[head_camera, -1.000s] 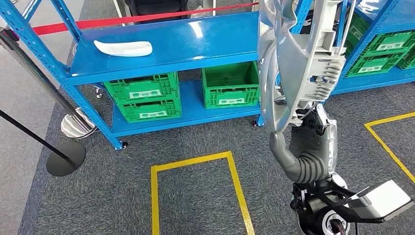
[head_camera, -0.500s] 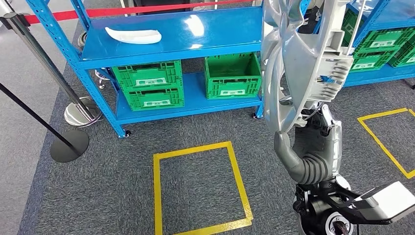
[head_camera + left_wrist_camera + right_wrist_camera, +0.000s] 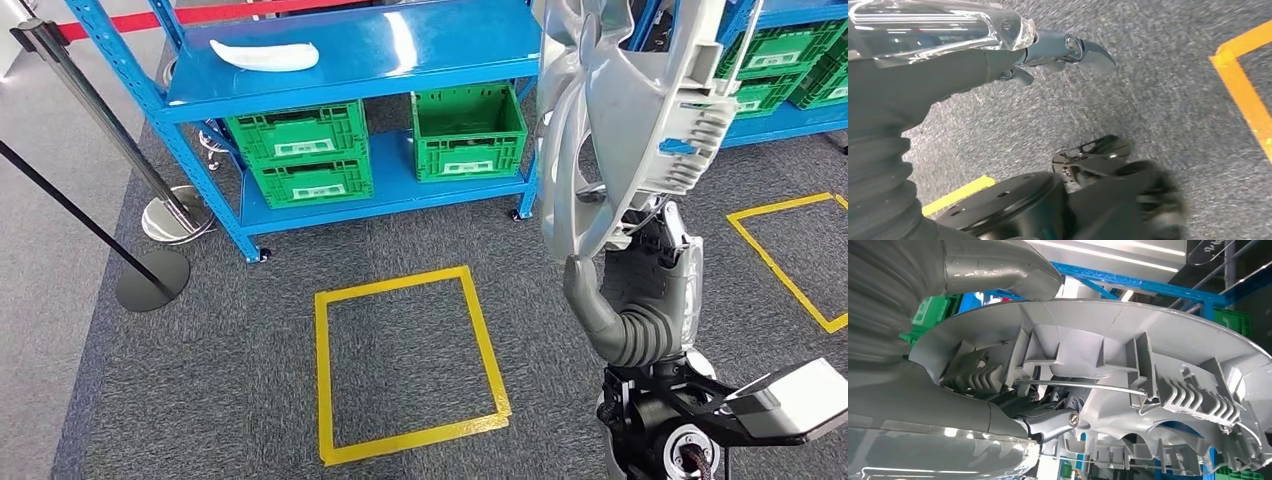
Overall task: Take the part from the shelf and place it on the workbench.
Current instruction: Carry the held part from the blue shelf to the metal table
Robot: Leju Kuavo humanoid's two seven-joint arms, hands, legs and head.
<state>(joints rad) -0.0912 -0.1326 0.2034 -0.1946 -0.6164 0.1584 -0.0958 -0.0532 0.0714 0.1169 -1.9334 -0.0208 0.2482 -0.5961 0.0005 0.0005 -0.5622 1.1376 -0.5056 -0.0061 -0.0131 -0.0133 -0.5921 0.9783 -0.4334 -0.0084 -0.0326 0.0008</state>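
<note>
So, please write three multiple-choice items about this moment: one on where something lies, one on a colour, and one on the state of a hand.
1. Where does the white curved piece lie?
A. on the top board of the blue shelf
B. inside a green crate
C. on the carpet

2. What colour is the tape rectangle on the floor?
A. red
B. yellow
C. white

3. What is the right hand doing?
A. hanging with nothing in it
B. resting on the shelf
C. holding the large grey part

Answers: 1 A, it rests on the top blue board above the crates. 2 B, the tape outline is yellow. 3 C, the thumb and fingers clasp the part's lower edge, and the part stands upright above the hand.
</note>
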